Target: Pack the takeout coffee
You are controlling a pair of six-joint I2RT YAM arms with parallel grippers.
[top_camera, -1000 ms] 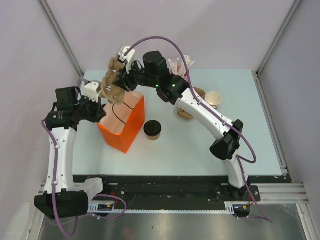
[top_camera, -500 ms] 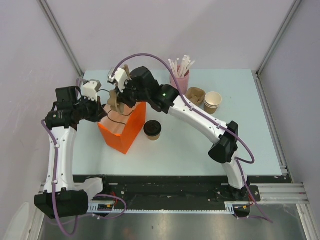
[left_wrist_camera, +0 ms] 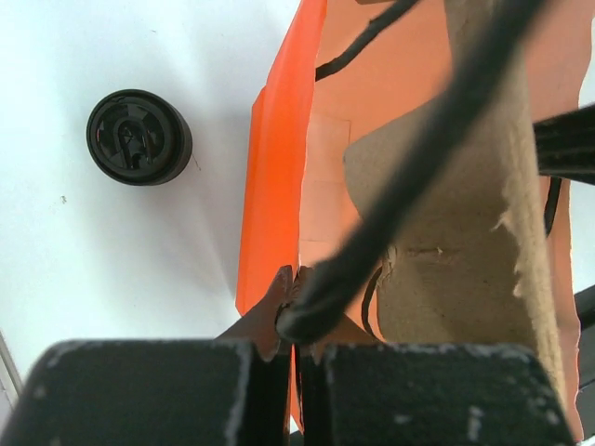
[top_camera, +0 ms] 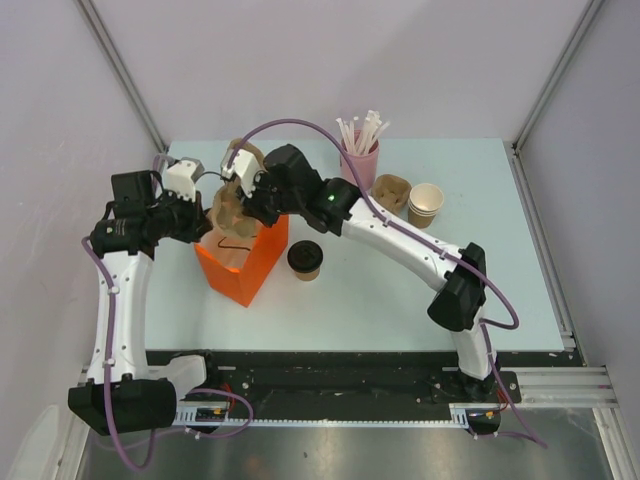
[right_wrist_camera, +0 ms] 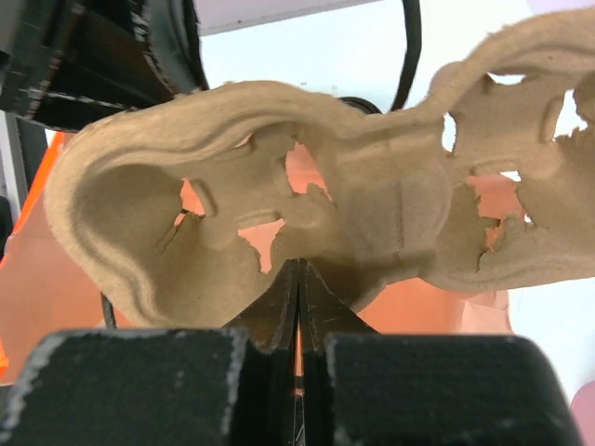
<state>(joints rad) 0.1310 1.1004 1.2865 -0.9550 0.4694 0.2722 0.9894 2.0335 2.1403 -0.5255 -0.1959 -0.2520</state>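
The takeout coffee (top_camera: 304, 259), a small brown cup with a black lid (left_wrist_camera: 139, 137), stands on the table just right of the orange paper bag (top_camera: 250, 265). My left gripper (top_camera: 205, 230) is shut on the bag's near rim (left_wrist_camera: 279, 186) together with its black cord handle, at the jaw tips (left_wrist_camera: 296, 279). My right gripper (top_camera: 244, 198) is shut, its tips (right_wrist_camera: 298, 265) pinching the lower edge of the brown pulp cup carrier (right_wrist_camera: 232, 158). That carrier (top_camera: 228, 208) stands on edge in the bag's mouth, partly sticking out (left_wrist_camera: 456, 242).
At the back of the table stand a pink cup of straws (top_camera: 360, 160), another pulp carrier (top_camera: 392, 190) and stacked lidless paper cups (top_camera: 427, 203). Metal frame posts rise at the table's back corners.
My right arm has brought the cup carrier down from above the bag into its mouth. The left gripper has kept its hold on the bag rim. The coffee has not moved.
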